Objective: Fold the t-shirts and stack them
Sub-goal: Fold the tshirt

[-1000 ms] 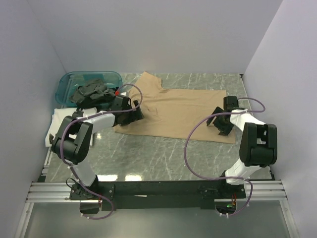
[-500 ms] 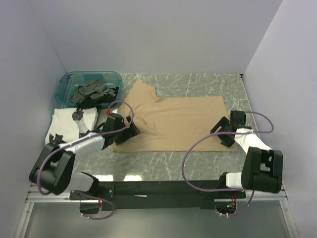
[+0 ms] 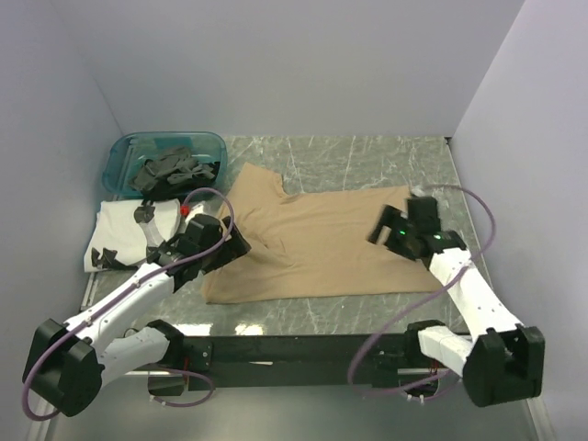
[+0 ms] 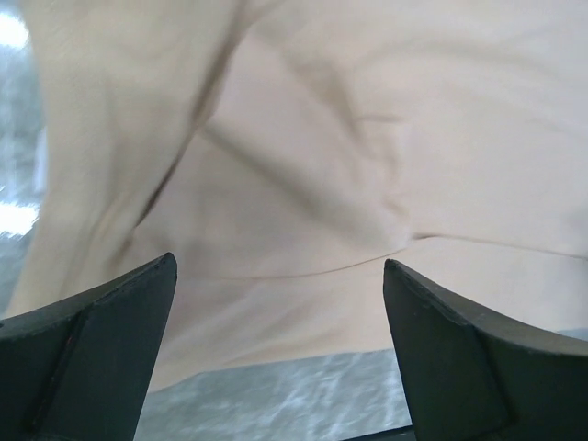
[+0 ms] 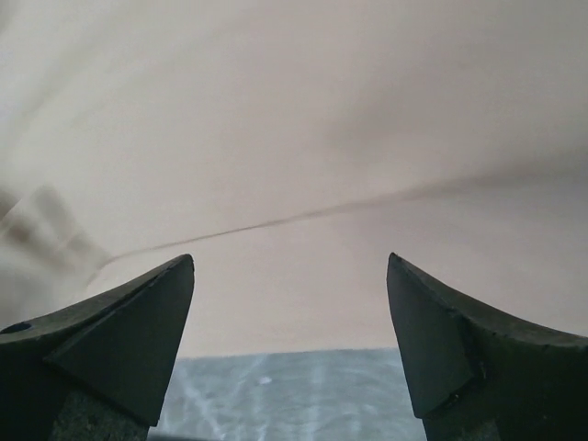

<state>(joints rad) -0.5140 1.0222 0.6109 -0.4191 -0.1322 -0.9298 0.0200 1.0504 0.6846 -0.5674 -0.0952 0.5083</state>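
Observation:
A tan t-shirt (image 3: 317,248) lies spread flat on the marble table, a sleeve toward the back left. My left gripper (image 3: 234,245) is open over its left part, with nothing between the jaws. In the left wrist view (image 4: 278,266) the tan cloth (image 4: 322,138) fills most of the frame, its hem just past the fingertips. My right gripper (image 3: 383,228) is open over the shirt's right part. In the right wrist view (image 5: 289,261) the cloth (image 5: 294,138) lies ahead, with bare table (image 5: 294,395) beneath the jaws.
A blue bin (image 3: 124,150) at the back left holds dark grey shirts (image 3: 170,171). A white folded shirt (image 3: 118,228) lies in front of it at the table's left edge. Walls close in the left, back and right sides.
Both arms drew back toward the near edge and the tan shirt slid nearer with them. The grippers, earlier at its near corners, now stand open above it.

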